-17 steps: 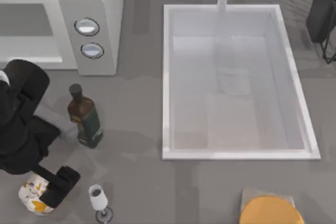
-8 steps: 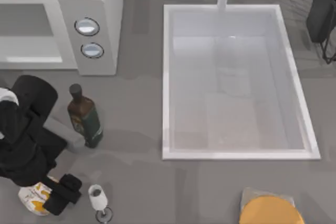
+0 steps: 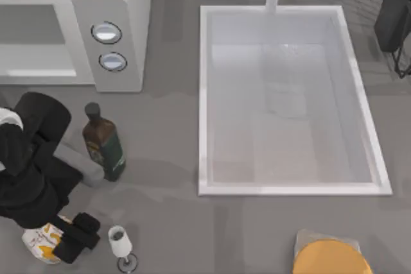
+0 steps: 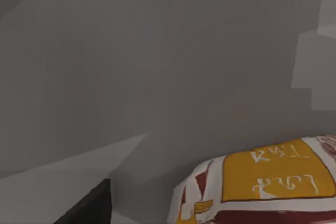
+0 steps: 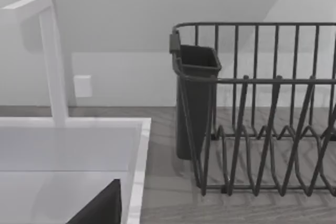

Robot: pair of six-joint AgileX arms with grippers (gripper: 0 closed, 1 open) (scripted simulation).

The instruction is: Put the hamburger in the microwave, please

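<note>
The left gripper (image 3: 64,243) sits over the hamburger (image 3: 40,243) at the desk's (image 3: 167,222) seven o'clock corner; its fingers' spread cannot be told. The microwave (image 3: 70,30) stands at ten o'clock.

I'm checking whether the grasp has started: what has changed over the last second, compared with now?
The left arm swung toward the table's near edge, carrying the left gripper lower over the hamburger at the near left corner; in the last half second it barely moved. Whether its fingers have closed I cannot tell. The hamburger, bottle, wine glass, microwave and sink stayed put.
</note>
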